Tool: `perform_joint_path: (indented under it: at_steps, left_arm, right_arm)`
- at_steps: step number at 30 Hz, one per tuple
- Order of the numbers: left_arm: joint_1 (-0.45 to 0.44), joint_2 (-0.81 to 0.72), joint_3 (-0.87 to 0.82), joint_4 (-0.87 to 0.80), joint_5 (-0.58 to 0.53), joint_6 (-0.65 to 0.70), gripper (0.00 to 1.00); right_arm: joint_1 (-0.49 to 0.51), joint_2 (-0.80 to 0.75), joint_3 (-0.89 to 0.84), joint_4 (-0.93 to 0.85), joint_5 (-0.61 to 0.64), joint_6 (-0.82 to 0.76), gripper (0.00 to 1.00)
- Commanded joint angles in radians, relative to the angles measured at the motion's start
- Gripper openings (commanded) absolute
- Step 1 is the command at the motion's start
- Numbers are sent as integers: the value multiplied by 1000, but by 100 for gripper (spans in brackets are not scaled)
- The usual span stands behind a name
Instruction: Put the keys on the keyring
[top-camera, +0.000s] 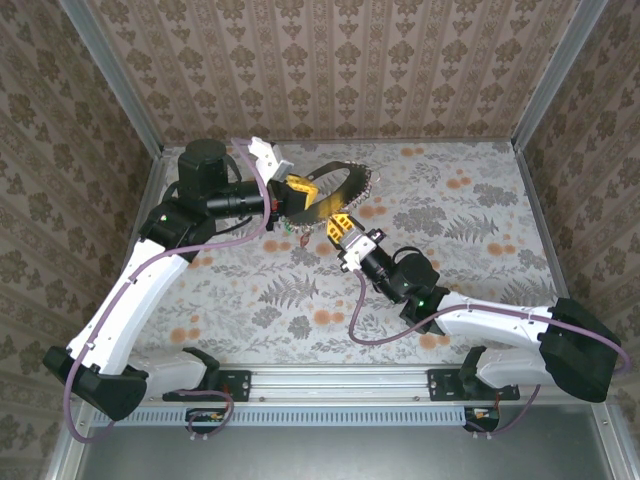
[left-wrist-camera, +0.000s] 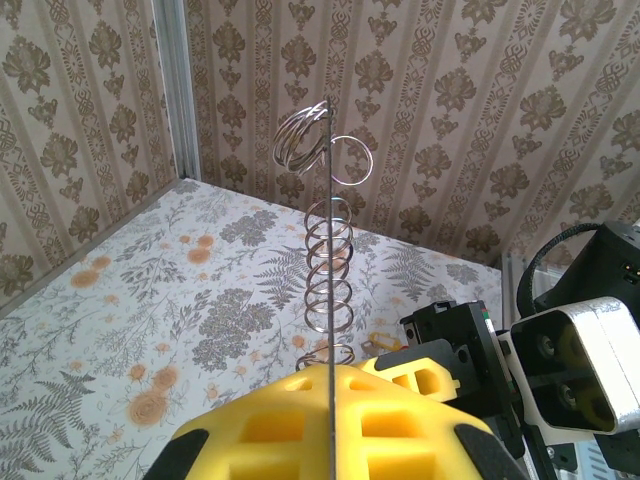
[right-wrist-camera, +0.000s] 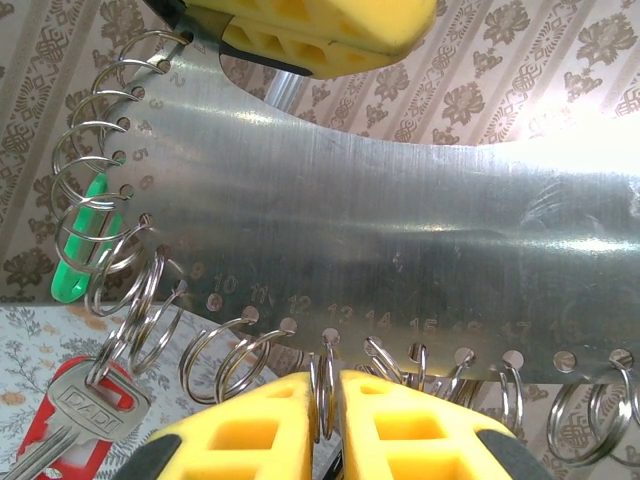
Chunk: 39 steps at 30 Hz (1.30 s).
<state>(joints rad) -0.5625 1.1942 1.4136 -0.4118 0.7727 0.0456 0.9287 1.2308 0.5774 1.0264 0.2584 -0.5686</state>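
Though it hangs clear of the table (top-camera: 470, 260), the keyring (right-wrist-camera: 380, 220) is pinned at just one spot. It is a flat metal band with numbered holes along the rim and a split ring through each. A green key (right-wrist-camera: 80, 250) and a silver key (right-wrist-camera: 85, 415) over a red head dangle from rings at one end. The left gripper (top-camera: 303, 193) is clenched on the band, seen edge-on from its wrist. The right gripper (right-wrist-camera: 328, 410) is part open around one split ring (right-wrist-camera: 325, 385) by the hole marked 13. The arms meet toward the back of the table.
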Motion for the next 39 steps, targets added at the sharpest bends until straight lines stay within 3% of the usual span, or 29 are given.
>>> perform_joint_path:
  at_steps: [1,12,16,18,26,35,39]
  left_arm:
    - [-9,-29,6,58,27,-27,0]
    - [-10,-31,2,60,23,-30,0]
    - [-10,-36,1,59,-16,-33,0]
    - [-10,-36,-1,57,-49,-39,0]
    - [-4,-18,-28,94,-194,-158,0]
    - [13,-12,-66,161,-141,-305,0]
    - [34,-11,-86,175,-136,-390,5]
  right_arm:
    - [5,11,46,47,30,22,16]
    - [11,25,62,34,44,15,13]
    - [13,25,58,30,69,9,0]
    - [13,23,57,31,88,11,0]
    - [2,-4,56,34,50,99,0]
    - [-37,-26,43,24,-11,191,0]
    - [-67,-38,40,22,-50,238,0]
